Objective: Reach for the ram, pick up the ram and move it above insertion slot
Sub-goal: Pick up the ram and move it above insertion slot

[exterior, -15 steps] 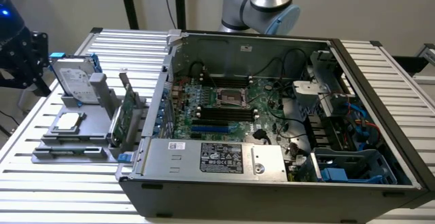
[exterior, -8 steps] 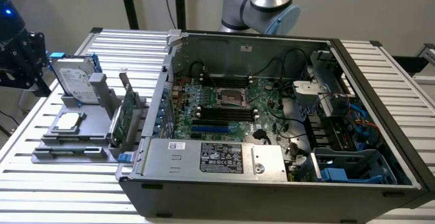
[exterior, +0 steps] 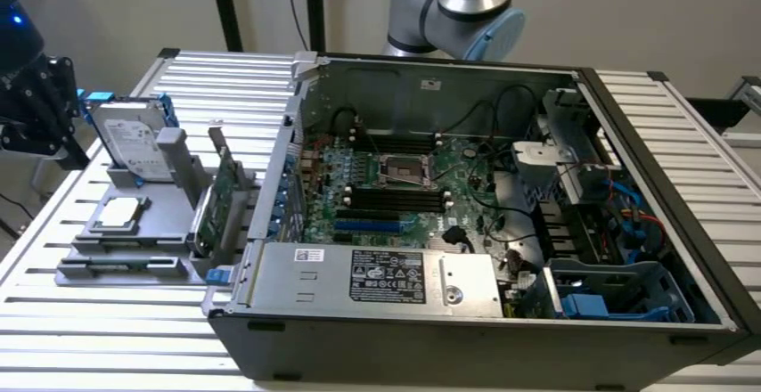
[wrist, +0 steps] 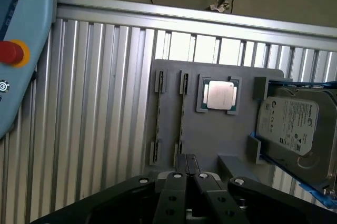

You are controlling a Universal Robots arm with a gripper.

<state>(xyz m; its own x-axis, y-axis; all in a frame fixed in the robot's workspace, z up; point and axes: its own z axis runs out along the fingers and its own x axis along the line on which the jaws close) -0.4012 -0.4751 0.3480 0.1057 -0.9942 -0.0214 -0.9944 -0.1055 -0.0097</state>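
Gripper (wrist: 186, 160): dark and two-fingered, seen in the wrist view over one edge of the grey holder; the fingers (wrist: 178, 174) are pressed together with no gap at the tips, and nothing is seen between them
Ram: cannot be told apart with certainty in either view; two long narrow grooves (wrist: 181, 119) in the holder, each with a clip at both ends, carry thin dark lines too slight to read as a board; the fingertips sit just beside the end of one groove
Holder (wrist: 210, 140): flat grey plate on the ribbed metal table (wrist: 95, 129), to the exterior view's left of the computer case
Processor (wrist: 220, 95): square silver chip lying flat in a pocket of the holder, between the grooves and the hard drive
Hard drive (wrist: 292, 124): silver, standing on edge in a blue-trimmed cradle at one end of the holder
Green card (exterior: 210, 214): broad board standing on edge along the side of the holder nearest the case, with a dark bracket at its far end
Computer case (exterior: 476, 352): open, with the motherboard (exterior: 464, 165) exposed
Insertion slots (exterior: 393, 198): long dark slots lying side by side on the motherboard, just beside the processor socket (exterior: 398, 167)
Power supply (exterior: 369, 276): silver labelled box at the near edge of the case
Arm (exterior: 476, 4): silver and light-blue joint behind the case
Pendant (wrist: 21, 50): light-blue unit with a red button (wrist: 9, 52), over the edge of the table
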